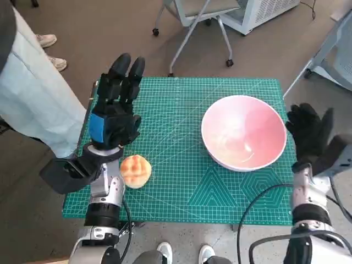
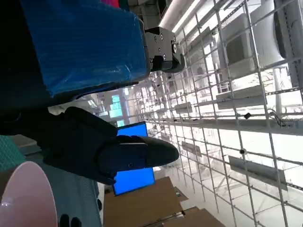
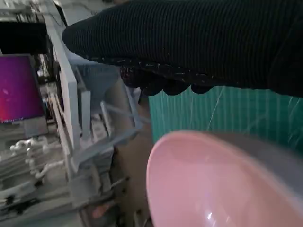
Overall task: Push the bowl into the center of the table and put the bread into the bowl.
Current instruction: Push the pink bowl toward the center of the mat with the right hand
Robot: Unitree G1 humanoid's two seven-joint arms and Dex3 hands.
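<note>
Green cutting mat with a printed grid covers your small table; brown floor surrounds it.

- Pink bowl: upright and empty on the mat's right half, near the right edge. You also see part of its rim in the left wrist view and, blurred and cut off, in the right wrist view.
- Bread roll: round, golden, on the mat's near-left part, well apart from the bowl, partly tucked behind your left forearm.
- Left hand: raised above the mat's left side, fingers straight and spread, holding nothing, blue-taped back facing the camera.
- Right hand: gloved, just beside the bowl's right rim at the table edge, fingers extended and apart, empty. You cannot tell whether it touches the bowl.
- Chair base with castors beyond the far edge.
- Person's pale trouser leg at left, cut off by the frame; shoes below the near edge.
</note>
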